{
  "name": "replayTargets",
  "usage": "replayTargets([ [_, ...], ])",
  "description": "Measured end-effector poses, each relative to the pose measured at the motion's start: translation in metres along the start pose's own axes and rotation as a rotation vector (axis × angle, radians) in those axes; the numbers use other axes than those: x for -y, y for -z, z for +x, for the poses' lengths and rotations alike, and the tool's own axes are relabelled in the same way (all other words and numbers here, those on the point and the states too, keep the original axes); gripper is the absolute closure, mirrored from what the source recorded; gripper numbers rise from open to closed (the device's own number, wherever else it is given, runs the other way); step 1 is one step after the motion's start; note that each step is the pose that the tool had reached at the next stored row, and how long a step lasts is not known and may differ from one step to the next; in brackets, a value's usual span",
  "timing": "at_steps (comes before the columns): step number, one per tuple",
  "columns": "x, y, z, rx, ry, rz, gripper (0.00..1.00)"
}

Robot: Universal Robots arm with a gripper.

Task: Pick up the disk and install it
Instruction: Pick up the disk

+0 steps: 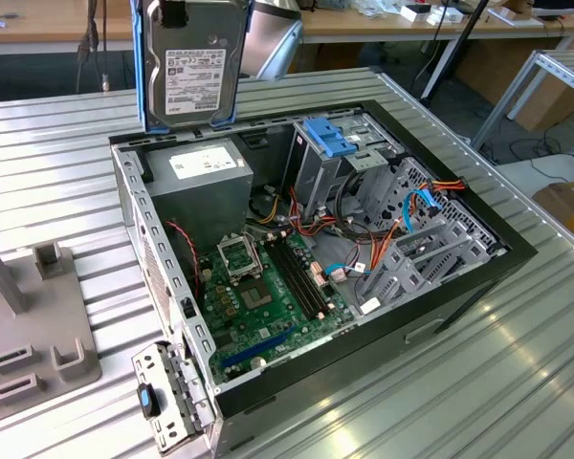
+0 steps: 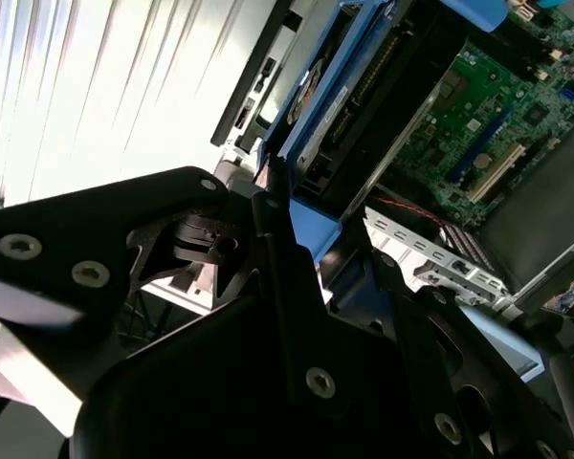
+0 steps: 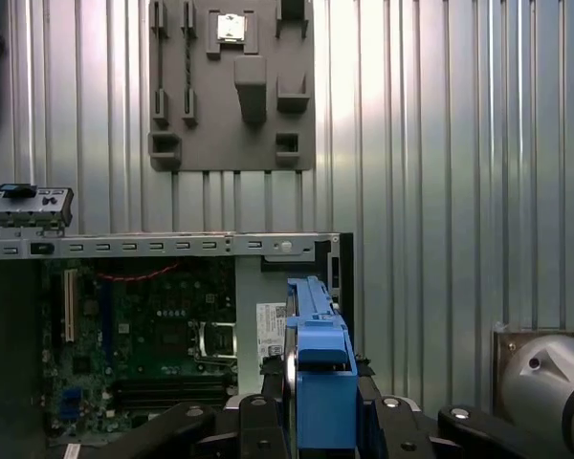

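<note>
The disk (image 1: 193, 67), a grey hard drive in a blue carrier rail, hangs upright in the air above the far corner of the open computer case (image 1: 517, 253), over the power supply (image 1: 206, 186). My gripper (image 1: 175, 11) grips it from above at the picture's top edge. The first wrist view has the disk (image 3: 318, 373) edge-on, with my black gripper (image 3: 316, 426) shut on both its sides. The second wrist view has the disk (image 2: 316, 105) reaching away from my gripper (image 2: 297, 220) toward the case.
Inside the case lie a green motherboard (image 1: 258, 296), coloured cables and an upright grey bay with a blue latch (image 1: 332, 139). A grey fixture plate (image 1: 29, 325) sits on the ribbed metal table at the exterior view's left. A loose bracket (image 1: 163, 397) leans at the case's near corner.
</note>
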State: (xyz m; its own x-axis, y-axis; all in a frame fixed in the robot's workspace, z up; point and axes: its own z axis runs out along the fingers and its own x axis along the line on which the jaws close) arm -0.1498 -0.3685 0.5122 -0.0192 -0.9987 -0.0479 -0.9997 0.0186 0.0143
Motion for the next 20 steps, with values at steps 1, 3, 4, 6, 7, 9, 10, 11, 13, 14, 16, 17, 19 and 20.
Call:
replayTargets([
  [1, 0.0002, 0.0, 0.0035, 0.0001, 0.0, 0.0001, 0.63],
  [3, 0.0006, 0.0003, 0.0125, 0.0, 0.0, 0.0, 0.63],
  [4, 0.0008, 0.0003, 0.0166, 0.0001, 0.0, 0.0001, 0.63],
  [6, 0.0009, 0.0004, 0.0217, 0.0002, 0.0, 0.0002, 0.63],
  [7, 0.001, 0.0005, 0.0239, 0.0, 0.0, 0.0, 0.63],
  [9, 0.001, 0.0005, 0.0259, 0.0001, 0.0, 0.0001, 0.63],
  [10, 0.0011, 0.0006, 0.0261, 0.0001, 0.0, 0.0, 0.63],
  [11, 0.0011, 0.0007, 0.0269, -0.0001, 0.0, 0.0, 0.63],
  [13, 0.0012, 0.0009, 0.0335, 0.0002, 0.0, 0.0001, 0.63],
  [14, 0.0013, 0.0011, 0.0371, 0.0001, 0.0, 0.0001, 0.63],
  [16, 0.0014, 0.0014, 0.0468, 0.0001, 0.0, 0.0001, 0.63],
  [17, 0.0015, 0.0014, 0.0496, 0.0002, 0.0, 0.0002, 0.63],
  [19, 0.0016, 0.0018, 0.0554, 0.0, 0.0, 0.0001, 0.63],
  [20, 0.0017, 0.0018, 0.0577, 0.0001, 0.0, 0.0001, 0.63],
])
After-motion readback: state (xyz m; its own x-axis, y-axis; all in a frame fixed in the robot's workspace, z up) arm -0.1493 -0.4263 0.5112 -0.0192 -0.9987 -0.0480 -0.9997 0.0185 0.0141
